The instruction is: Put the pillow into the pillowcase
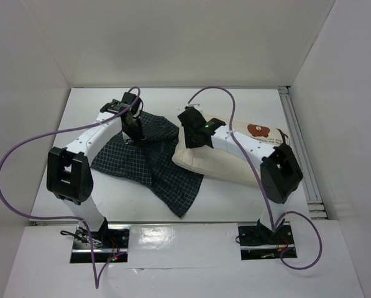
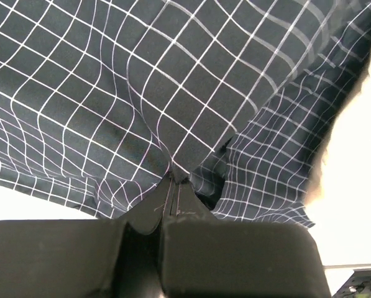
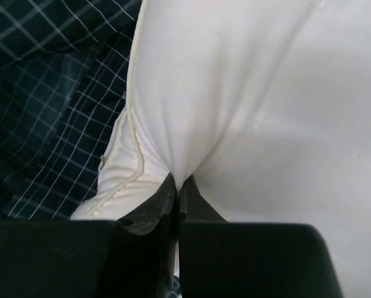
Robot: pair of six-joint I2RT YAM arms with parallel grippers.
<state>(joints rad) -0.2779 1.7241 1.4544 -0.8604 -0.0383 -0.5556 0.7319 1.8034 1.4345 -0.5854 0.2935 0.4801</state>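
Note:
The navy checked pillowcase lies crumpled on the table's left-middle. My left gripper is shut on a pinch of its cloth near the far edge; in the left wrist view the cloth tents up from the closed tips. The cream pillow with a brown bear print lies on the right, its left end touching the pillowcase. My right gripper is shut on the pillow's left end; in the right wrist view the cream fabric is gathered between the tips.
White walls enclose the table on three sides. A metal rail runs along the right edge. Purple cables loop from both arms. The arm bases sit at the near edge.

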